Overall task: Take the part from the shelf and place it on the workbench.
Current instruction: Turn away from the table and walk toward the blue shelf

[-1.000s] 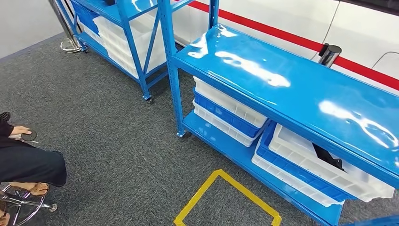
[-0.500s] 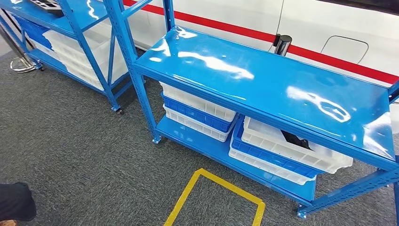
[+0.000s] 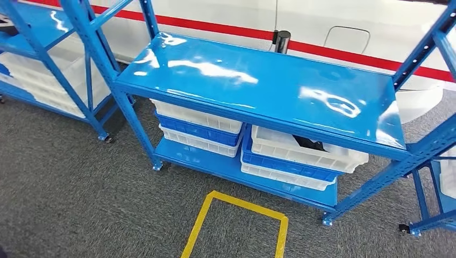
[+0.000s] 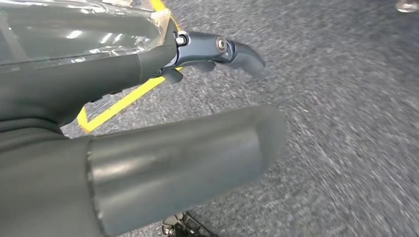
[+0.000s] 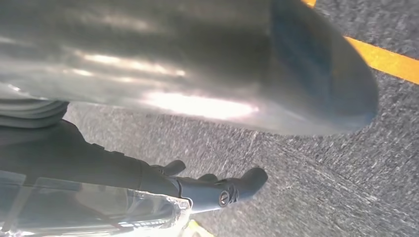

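- Grey speckled carpet [image 3: 70, 188] covers the floor in front of you, marked with a yellow taped square outline [image 3: 236, 226] just before the rack.
- Your head view faces a glossy blue metal shelf rack [image 3: 258, 86]; its top deck is bare and reflects the lights.
- On the lower deck you see two stacks of white and blue plastic crates: one stack [image 3: 196, 126] at the left, the other stack [image 3: 301, 158] at the right.
- You can make out the dark part [image 3: 309, 143] lying in the top white crate of that right-hand stack, mostly hidden under the top deck.
- A second blue rack [image 3: 37, 64] holding white crates stands further left.
- Your left hand [image 4: 217, 49] hangs over the carpet, fingers apart, holding nothing.
- Your right hand [image 5: 217, 190] likewise hangs empty, fingers loosely spread.
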Controlling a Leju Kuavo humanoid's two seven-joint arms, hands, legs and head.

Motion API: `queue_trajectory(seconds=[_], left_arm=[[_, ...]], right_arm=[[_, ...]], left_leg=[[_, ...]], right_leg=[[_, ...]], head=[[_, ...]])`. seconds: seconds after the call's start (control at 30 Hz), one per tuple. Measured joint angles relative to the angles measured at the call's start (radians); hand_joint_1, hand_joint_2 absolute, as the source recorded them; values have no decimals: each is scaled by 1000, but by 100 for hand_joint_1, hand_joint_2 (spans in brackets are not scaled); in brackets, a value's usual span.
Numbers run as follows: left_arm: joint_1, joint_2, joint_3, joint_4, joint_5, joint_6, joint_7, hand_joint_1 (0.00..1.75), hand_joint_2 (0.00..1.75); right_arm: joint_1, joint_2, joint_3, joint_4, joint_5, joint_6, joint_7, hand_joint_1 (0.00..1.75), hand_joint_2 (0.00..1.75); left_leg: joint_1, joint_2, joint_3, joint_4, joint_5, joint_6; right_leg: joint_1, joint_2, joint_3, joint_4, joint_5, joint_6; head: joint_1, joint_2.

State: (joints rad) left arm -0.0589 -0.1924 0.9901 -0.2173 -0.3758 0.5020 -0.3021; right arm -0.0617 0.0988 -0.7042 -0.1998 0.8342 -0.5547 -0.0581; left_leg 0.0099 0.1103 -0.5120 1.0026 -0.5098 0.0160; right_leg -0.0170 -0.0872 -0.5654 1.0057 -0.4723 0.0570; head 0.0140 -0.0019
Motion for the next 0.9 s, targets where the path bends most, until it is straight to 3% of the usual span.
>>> queue_trajectory(seconds=[0.07, 0.13, 0.2, 0.27, 0.3, 0.33, 0.37, 0.43, 0.5, 0.57, 0.63, 0.7, 0.77, 0.8, 0.83, 0.9], left_arm=[[-4, -1, 1, 0, 0, 2, -1, 0, 0], [-7, -2, 1, 0, 1, 4, -1, 0, 0], [-5, -2, 2, 0, 1, 5, -2, 0, 0], [1, -3, 2, 0, 1, 7, -3, 0, 0], [3, -3, 2, 0, 2, 7, -3, 0, 0], [4, -3, 2, 0, 2, 8, -3, 0, 0], [4, -3, 3, 0, 2, 8, -3, 0, 0], [4, -2, 3, 0, 2, 10, -3, 0, 0], [4, -2, 3, 0, 3, 11, -3, 0, 0], [2, -4, 3, 0, 4, 12, -3, 0, 0], [1, -5, 3, -1, 5, 13, -3, 0, 0], [2, -5, 5, -2, 5, 14, -3, 0, 0], [3, -5, 8, -2, 5, 14, -3, 0, 0], [3, -6, 9, -2, 5, 14, -2, 0, 0], [3, -6, 10, -2, 5, 14, -2, 0, 0], [2, -6, 12, -2, 4, 14, 0, 0, 0]], right_arm=[[1, 0, 0, 0, 1, 0, -2, 0, 0], [0, 1, 0, 0, 2, 0, -3, 0, 0], [-1, 2, 0, 0, 6, 0, -3, 0, 0], [-1, 3, 0, 0, 8, 1, -3, 0, 0], [-1, 3, 0, 0, 9, 2, -3, 0, 0], [0, 2, 0, 0, 10, 2, -3, 0, 0], [0, 2, 0, 0, 11, 3, -3, 0, 0], [-1, 3, 0, 0, 13, 6, -3, 0, 0], [-2, 3, 1, 0, 16, 8, -3, 0, 0], [1, 2, 1, 0, 18, 8, -3, 0, 0], [3, 2, 1, 0, 20, 9, -3, 0, 0], [0, 3, 2, 0, 23, 9, -2, 0, 0], [-2, 2, 2, 0, 27, 10, 1, 0, 0], [-1, 2, 2, 0, 28, 11, 3, 0, 0], [1, 2, 2, 0, 30, 11, 5, 0, 0], [1, 0, 2, 0, 32, 11, 7, 0, 0]], left_leg=[[4, 13, 10, 0, -8, -13], [11, -27, 0, 39, -42, -22], [14, -89, -52, 155, -109, -25], [14, -111, -112, 266, -146, -27], [14, -113, -125, 279, -137, -27], [15, -115, -121, 252, -105, -26], [16, -122, -102, 195, -62, -25], [21, -164, -58, 72, 3, -20], [19, -189, -43, 25, 16, -15], [14, -169, -40, 16, 20, -2], [16, -145, -34, 1, 30, 15], [15, -118, -31, -6, 35, 24], [13, -89, -33, -6, 34, 25], [13, -75, -34, -6, 33, 24], [13, -63, -33, -5, 31, 22], [15, -40, -27, -4, 26, 14]], right_leg=[[-3, 25, 0, -2, 1, -16], [-12, 49, 5, -5, 6, -34], [-13, 73, 7, -6, 10, -46], [-8, 102, 8, -5, 10, -49], [-6, 117, 9, -5, 10, -49], [-6, 132, 11, -4, 10, -49], [-6, 147, 12, -3, 9, -49], [-3, 174, 9, 2, 8, -45], [1, 193, -2, 4, 8, -35], [1, 208, -12, 2, 11, -19], [2, 180, -30, 33, -7, -13], [4, 126, -82, 138, -62, -18], [2, 104, -140, 259, -112, -17], [0, 100, -149, 281, -118, -11], [-3, 95, -136, 262, -108, -1], [-11, 64, -57, 124, -59, 20]], head=[[-2, 0], [-5, 0], [-8, 0], [-9, 0], [-9, 0], [-9, 0], [-9, 0], [-9, 0], [-9, 0], [-9, 0], [-6, 0], [0, 0], [3, 0], [2, 0], [2, 0], [3, 0]])
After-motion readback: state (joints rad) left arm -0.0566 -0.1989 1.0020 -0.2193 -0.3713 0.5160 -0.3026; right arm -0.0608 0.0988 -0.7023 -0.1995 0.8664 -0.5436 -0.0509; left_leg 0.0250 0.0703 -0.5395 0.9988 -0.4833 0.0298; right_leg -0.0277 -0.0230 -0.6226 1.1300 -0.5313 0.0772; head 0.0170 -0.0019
